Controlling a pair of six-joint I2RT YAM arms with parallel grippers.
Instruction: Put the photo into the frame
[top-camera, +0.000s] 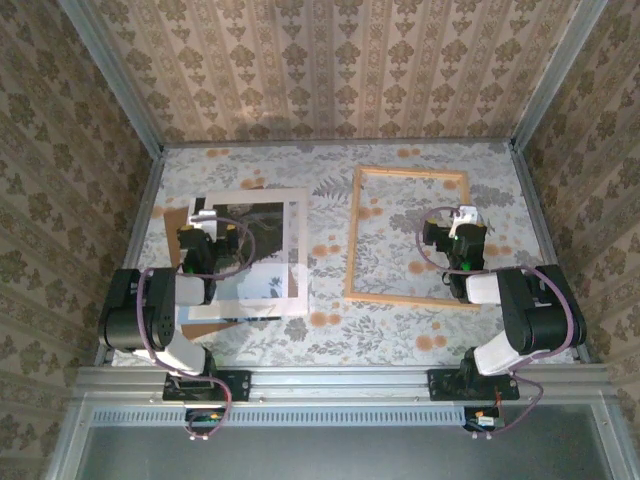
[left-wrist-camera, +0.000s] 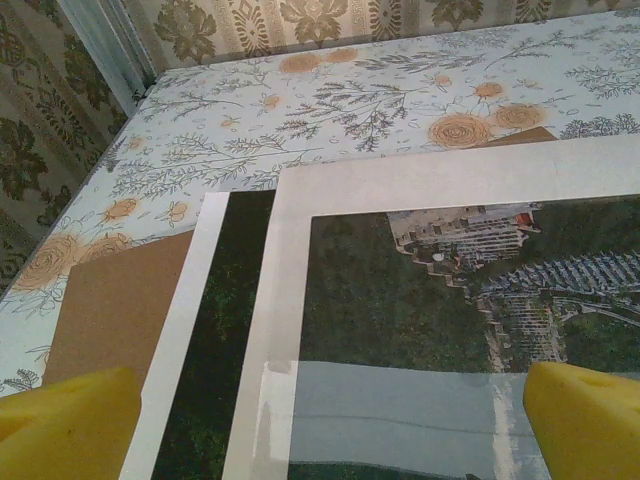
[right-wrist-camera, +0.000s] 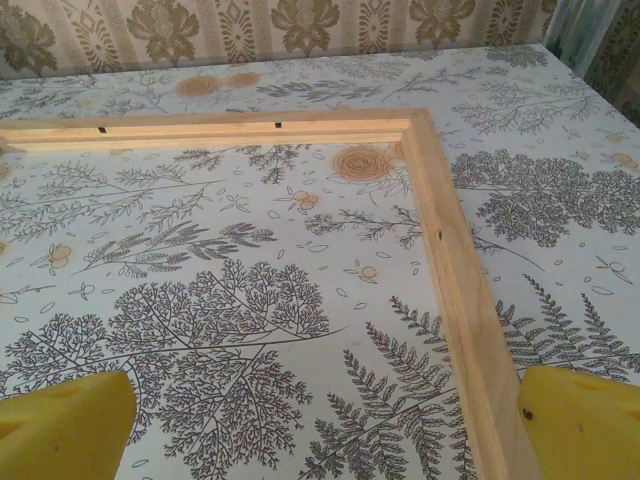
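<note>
The photo (top-camera: 265, 225) lies left of the frame (top-camera: 408, 174), long axes parallel, under the released left pincer (left-wrist-camera: 320, 425). The right pincer (right-wrist-camera: 320, 430), released, overhangs the frame.

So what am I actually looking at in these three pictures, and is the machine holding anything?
Two robot arms are bolted at the near edge of a table. One picture looks down from above; the other two come from a camera on each wrist, so the yellow lumps are its own fingers. The left gripper hovers over the photo, which lies on a brown board; the right gripper over the empty wooden frame. Both are open, holding nothing.
</note>
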